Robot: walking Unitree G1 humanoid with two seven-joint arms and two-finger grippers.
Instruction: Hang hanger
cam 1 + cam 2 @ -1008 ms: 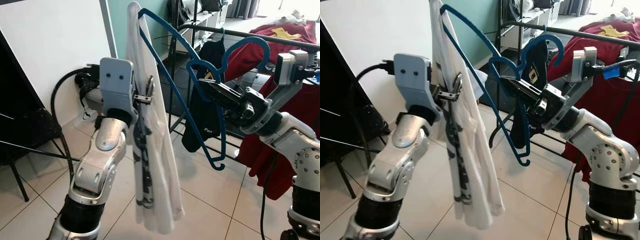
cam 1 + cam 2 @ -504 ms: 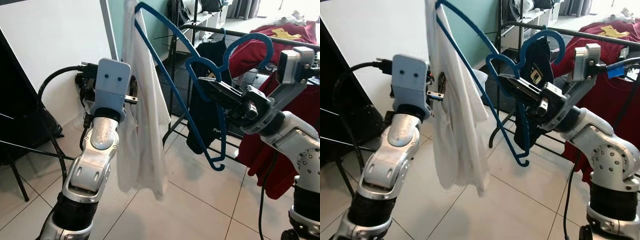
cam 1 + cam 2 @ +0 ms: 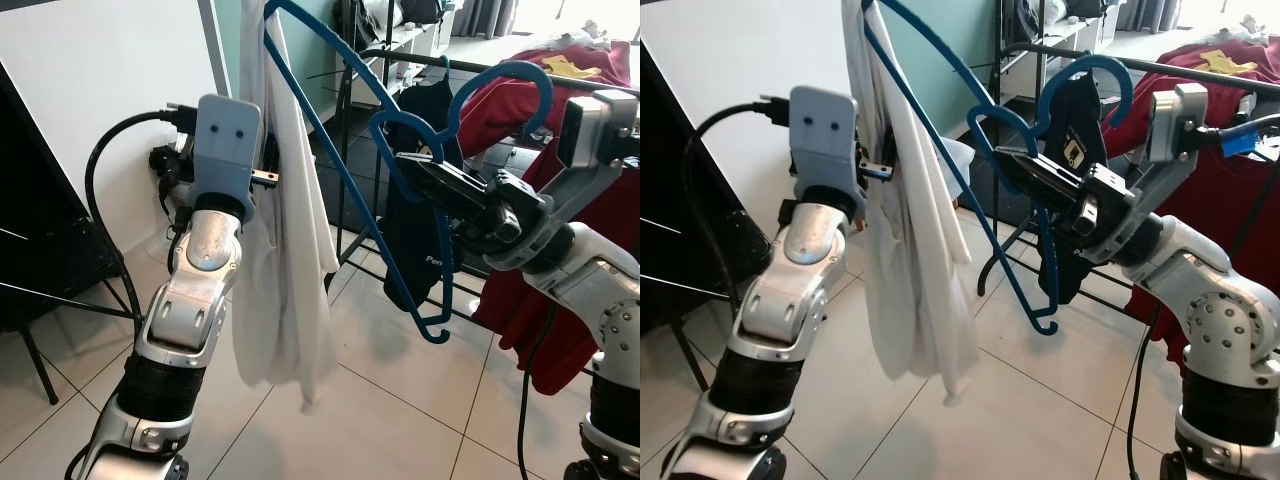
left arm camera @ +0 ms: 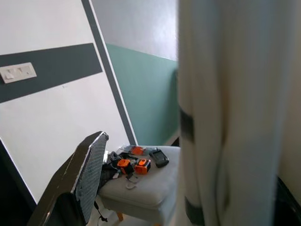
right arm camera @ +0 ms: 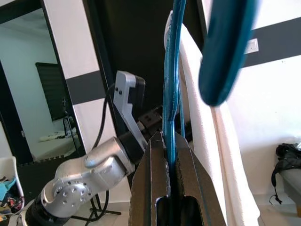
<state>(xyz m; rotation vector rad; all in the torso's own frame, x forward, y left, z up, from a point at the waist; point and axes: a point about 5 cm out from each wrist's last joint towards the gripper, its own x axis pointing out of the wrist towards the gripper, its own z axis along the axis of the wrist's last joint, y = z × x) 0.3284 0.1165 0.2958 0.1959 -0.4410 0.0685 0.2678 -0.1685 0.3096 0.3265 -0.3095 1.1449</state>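
My right gripper (image 3: 408, 166) is shut on the neck of a blue hanger (image 3: 340, 78), just below its hook (image 3: 500, 76). In the right wrist view both fingers (image 5: 150, 174) pinch the blue wire. The hanger is tilted, one shoulder high at the upper left and the other end low near the floor tiles. A white garment (image 3: 285, 260) drapes from the high shoulder and hangs in long folds. My left gripper (image 3: 262, 178) is raised against that cloth, which hides one of its fingers. White cloth (image 4: 221, 122) hangs close in the left wrist view.
A black clothes rack with a top rail (image 3: 470, 68) stands behind the hanger, holding a dark garment (image 3: 415, 240) and red garments (image 3: 600, 220). A black chair (image 3: 50, 270) and a thick cable (image 3: 100, 200) are at the left wall. White floor tiles lie below.
My left arm has turned and lifted toward the wall; the white garment has gathered up and now hangs shorter. The right gripper keeps its hold, and the hanger has hardly moved.
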